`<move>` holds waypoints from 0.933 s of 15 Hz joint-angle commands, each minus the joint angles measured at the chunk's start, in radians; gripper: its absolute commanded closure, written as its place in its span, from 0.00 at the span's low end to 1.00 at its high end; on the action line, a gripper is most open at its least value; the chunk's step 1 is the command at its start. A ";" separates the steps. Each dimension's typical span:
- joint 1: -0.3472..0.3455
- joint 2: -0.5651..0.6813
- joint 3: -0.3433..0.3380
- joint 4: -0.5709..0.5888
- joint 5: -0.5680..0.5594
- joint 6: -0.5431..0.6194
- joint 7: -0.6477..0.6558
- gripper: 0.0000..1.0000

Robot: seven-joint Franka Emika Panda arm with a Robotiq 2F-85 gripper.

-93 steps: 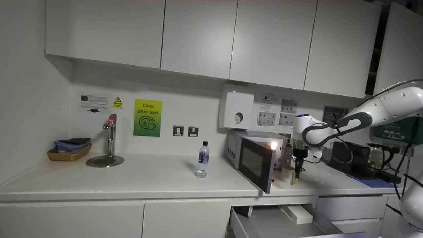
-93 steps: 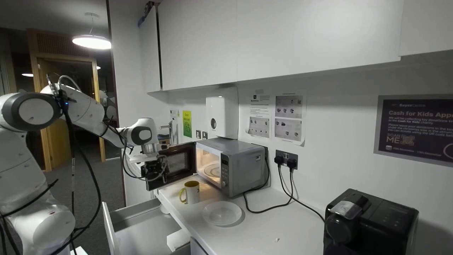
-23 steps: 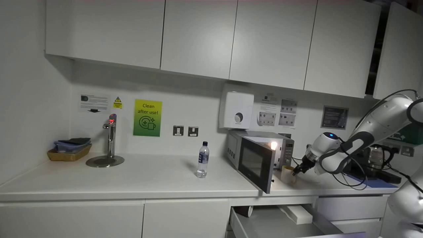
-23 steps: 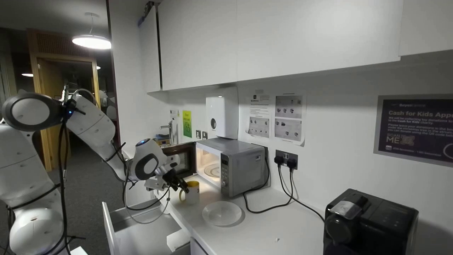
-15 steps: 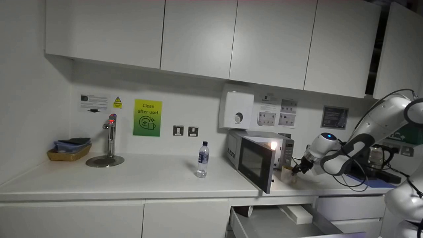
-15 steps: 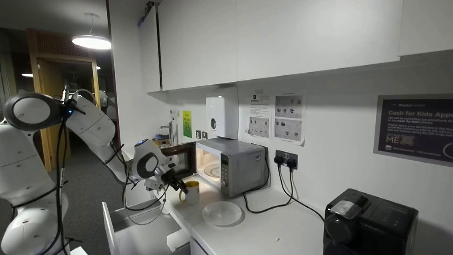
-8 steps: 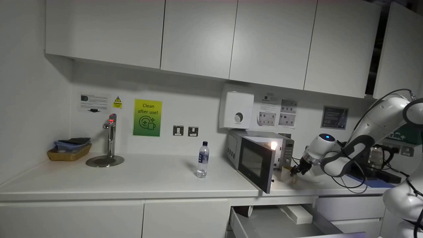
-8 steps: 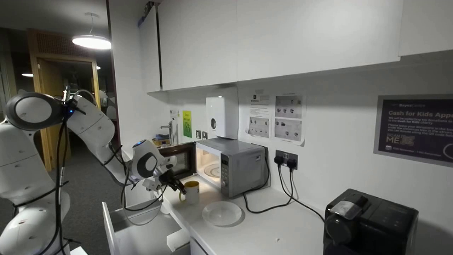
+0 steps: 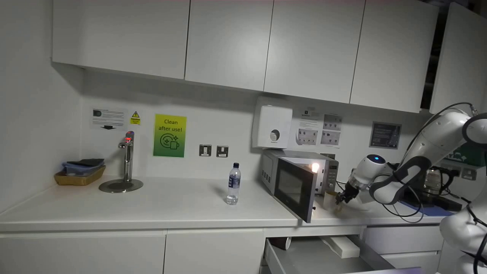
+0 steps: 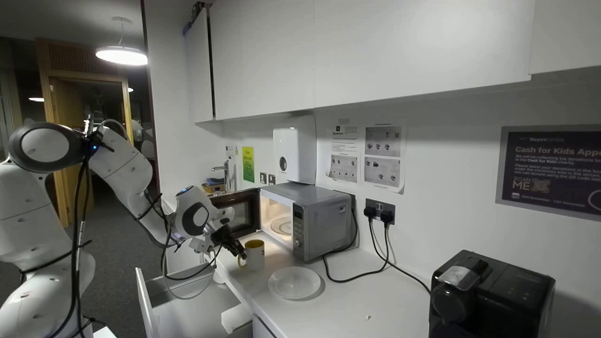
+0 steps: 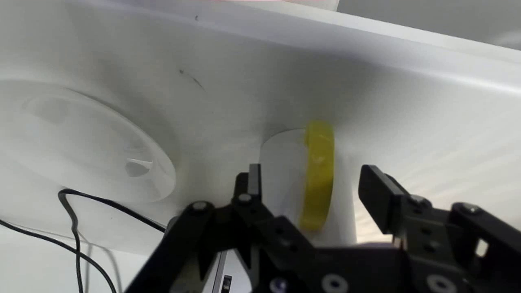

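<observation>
The black gripper (image 11: 311,182) is pointing downward at a slant from the end of a white robot arm (image 10: 119,159), its 2 fingers (image 11: 378,199) standing wide apart; in the wrist view we are seeing the curved yellow handle (image 11: 319,175) of a white mug (image 10: 256,259) between the 2 fingertips, with a gap showing on each side; we are not able to tell whether the tips are level with the handle or just short of it.

The mug is standing upright on the white counter (image 9: 171,205), its inside showing yellow, its handle facing the counter's front edge; a shallow white plate (image 10: 294,282) is lying near it; a silver microwave (image 10: 324,220) is sitting behind the mug, its dark door (image 9: 293,186) standing open and its lit inside showing a glass turntable (image 10: 281,226).

Below the counter, a grey drawer (image 9: 315,262) is standing pulled out, holding a white box (image 9: 344,247) and a dark, white-rimmed cup (image 9: 280,242); on the far side of the door from the mug, a bottle (image 9: 233,186) is standing upright; farther along we are finding a chrome tap (image 9: 128,156) and a tan basket (image 9: 78,180); a green notice (image 9: 170,135) is reading "Clean after use!"; a white dispenser (image 9: 274,127) is hanging above the microwave; in an exterior view a black coffee machine (image 10: 497,291) is standing well apart from the mug.
</observation>
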 commanded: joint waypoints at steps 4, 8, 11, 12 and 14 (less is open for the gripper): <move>-0.054 0.005 0.042 0.005 -0.037 0.034 0.034 0.88; -0.063 0.007 0.054 0.006 -0.032 0.035 0.032 0.96; -0.064 0.007 0.055 0.006 -0.031 0.036 0.031 0.96; -0.064 0.008 0.054 0.008 -0.028 0.036 0.033 0.96; -0.063 0.009 0.051 0.014 -0.019 0.039 0.038 0.96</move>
